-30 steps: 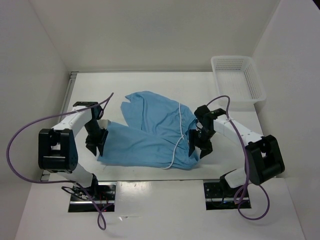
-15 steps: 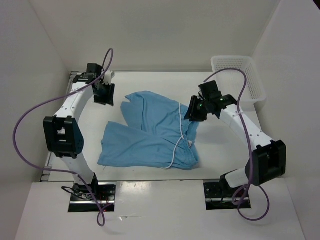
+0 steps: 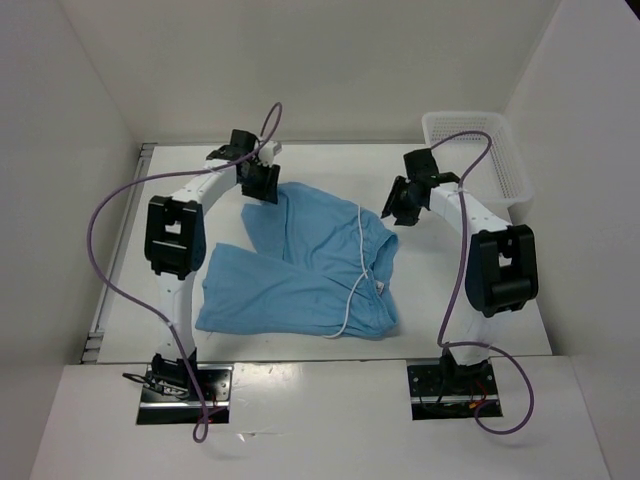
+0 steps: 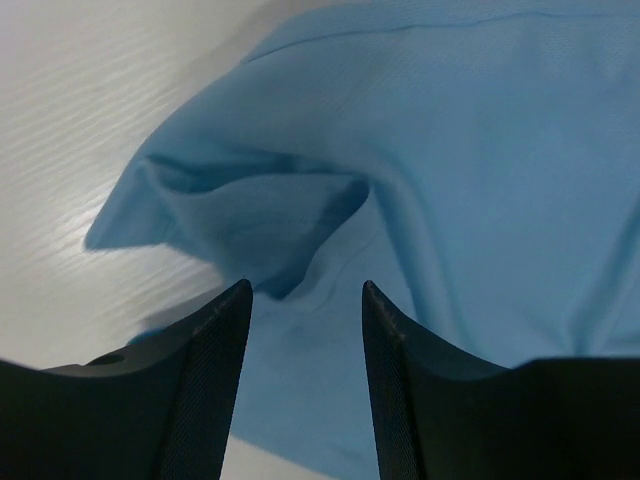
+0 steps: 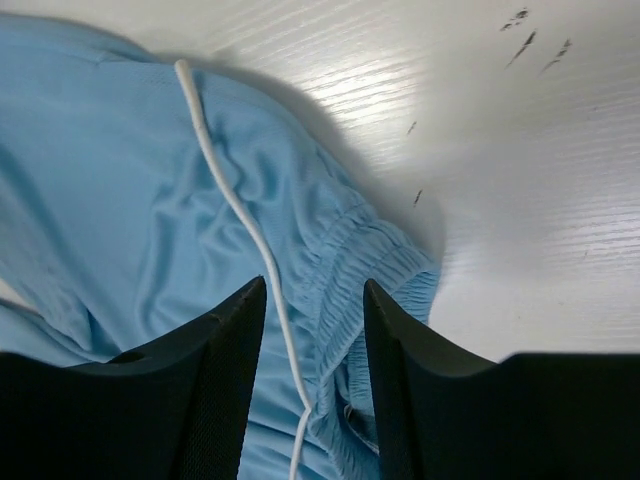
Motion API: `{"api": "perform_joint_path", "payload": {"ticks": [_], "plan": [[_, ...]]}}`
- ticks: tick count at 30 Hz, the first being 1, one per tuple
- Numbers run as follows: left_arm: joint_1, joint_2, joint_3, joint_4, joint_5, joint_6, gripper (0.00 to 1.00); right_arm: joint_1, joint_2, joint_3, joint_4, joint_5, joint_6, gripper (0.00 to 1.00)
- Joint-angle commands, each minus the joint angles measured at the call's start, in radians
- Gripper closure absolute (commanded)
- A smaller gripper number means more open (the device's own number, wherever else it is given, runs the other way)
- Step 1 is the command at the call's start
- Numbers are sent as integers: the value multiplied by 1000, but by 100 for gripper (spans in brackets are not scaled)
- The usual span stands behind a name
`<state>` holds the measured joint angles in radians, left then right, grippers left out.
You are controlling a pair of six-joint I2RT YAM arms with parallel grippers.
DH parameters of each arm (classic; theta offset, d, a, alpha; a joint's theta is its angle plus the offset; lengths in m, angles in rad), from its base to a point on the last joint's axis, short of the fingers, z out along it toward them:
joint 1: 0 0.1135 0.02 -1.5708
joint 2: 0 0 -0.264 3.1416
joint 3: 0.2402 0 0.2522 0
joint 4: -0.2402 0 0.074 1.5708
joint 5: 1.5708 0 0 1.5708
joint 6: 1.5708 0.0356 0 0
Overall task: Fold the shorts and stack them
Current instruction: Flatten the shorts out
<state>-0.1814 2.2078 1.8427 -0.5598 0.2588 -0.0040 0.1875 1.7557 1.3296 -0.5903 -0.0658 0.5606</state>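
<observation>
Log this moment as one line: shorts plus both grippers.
shorts: spread on table, unfolded | left gripper: open, above far leg hem | right gripper: open, above waistband | held: nothing

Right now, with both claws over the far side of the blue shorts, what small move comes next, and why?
Probably both drop and pinch the shorts. The left gripper stands open over a rumpled leg corner, the right gripper open over the gathered waistband beside the drawstring; neither holds anything, and the garment lies spread out.

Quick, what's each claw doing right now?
Left claw: open, empty, above the shorts.
Right claw: open, empty, above the waistband.
</observation>
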Motion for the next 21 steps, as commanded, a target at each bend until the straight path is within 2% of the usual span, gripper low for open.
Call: {"api": "perform_joint_path", "payload": {"ticks": [1, 6, 13, 16, 19, 21], "plan": [[-29, 44, 81, 23, -19, 4, 44, -29, 7, 40, 43, 57, 7, 50], [-41, 112, 134, 12, -93, 4, 44, -48, 41, 40, 43, 46, -4, 50], [-41, 101, 95, 12, -161, 4, 44, -48, 41, 22, 52, 17, -13, 50], [-41, 92, 85, -55, -103, 4, 45, -48, 41, 11, 61, 17, -13, 50], [-41, 56, 47, -81, 26, 4, 49, -48, 41, 2, 72, 8, -24, 49], [-50, 47, 4, -81, 62, 4, 54, -48, 41, -18, 81, 8, -24, 47]]}}
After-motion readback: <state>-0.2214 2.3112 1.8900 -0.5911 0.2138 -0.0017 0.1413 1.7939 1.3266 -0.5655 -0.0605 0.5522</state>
